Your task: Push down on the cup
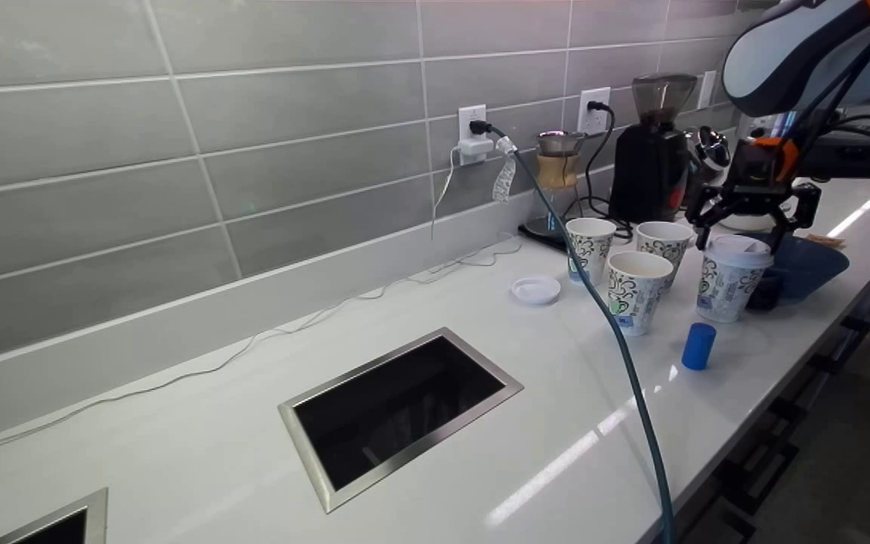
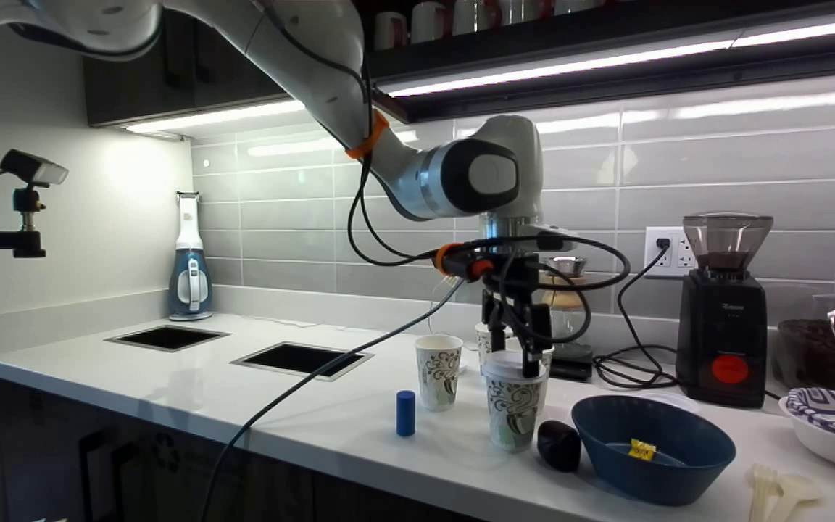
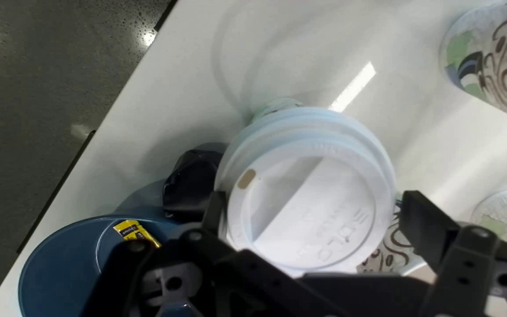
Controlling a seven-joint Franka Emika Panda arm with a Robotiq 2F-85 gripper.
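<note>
The cup (image 1: pixel 723 293) is a white tapered paper cup with printed swirls. It stands upright near the counter's front edge in both exterior views (image 2: pixel 513 412). A white plastic lid (image 3: pixel 310 198) sits on it and fills the middle of the wrist view. My gripper (image 1: pixel 738 242) points down at the lid, with its fingers on either side of the rim; it also shows in an exterior view (image 2: pixel 512 349). In the wrist view the gripper (image 3: pixel 315 197) is open. One finger is close to the lid's left edge, perhaps touching; a gap shows at the right finger.
Several open patterned cups (image 1: pixel 637 293) stand close by. A small blue cylinder (image 2: pixel 405 413), a dark object (image 2: pixel 559 445) and a blue bowl (image 2: pixel 653 471) with a yellow packet are near the front edge. A loose white lid (image 1: pixel 535 290) and a hanging cable (image 1: pixel 631 370) are nearby.
</note>
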